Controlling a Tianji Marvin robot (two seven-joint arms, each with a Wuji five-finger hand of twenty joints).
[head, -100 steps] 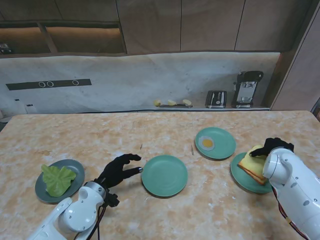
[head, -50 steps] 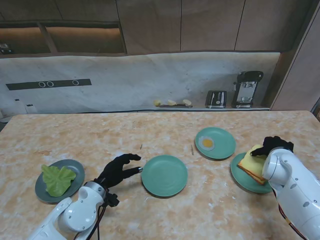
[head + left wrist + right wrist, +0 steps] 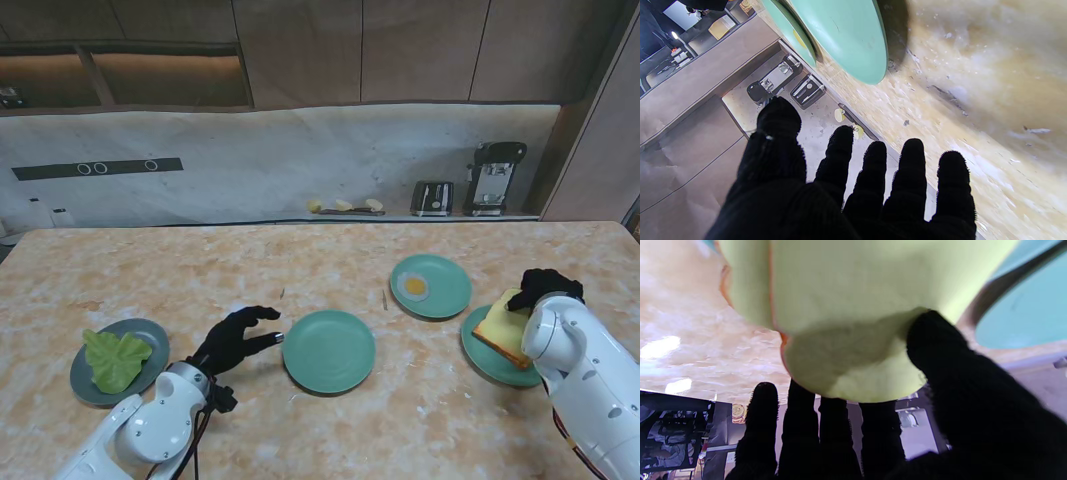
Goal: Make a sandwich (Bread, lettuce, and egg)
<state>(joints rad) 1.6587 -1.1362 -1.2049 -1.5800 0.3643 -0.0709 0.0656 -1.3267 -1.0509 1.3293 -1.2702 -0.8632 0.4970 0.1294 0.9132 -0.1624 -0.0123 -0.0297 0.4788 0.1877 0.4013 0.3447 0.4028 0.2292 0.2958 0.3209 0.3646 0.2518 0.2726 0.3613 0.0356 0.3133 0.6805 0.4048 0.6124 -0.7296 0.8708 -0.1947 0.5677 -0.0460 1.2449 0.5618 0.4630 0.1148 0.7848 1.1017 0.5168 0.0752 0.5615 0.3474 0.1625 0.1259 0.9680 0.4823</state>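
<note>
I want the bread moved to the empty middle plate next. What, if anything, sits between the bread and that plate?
Nothing visible blocks it. The right hand grips the bread over its plate. Bare table lies between it and the empty plate. The egg plate sits farther from me, off that line.

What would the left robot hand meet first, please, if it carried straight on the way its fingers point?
Most likely the empty green plate: the left robot hand is held open above the table beside it, fingertips aimed at its near rim with only a small gap showing, though depth is unclear.
</note>
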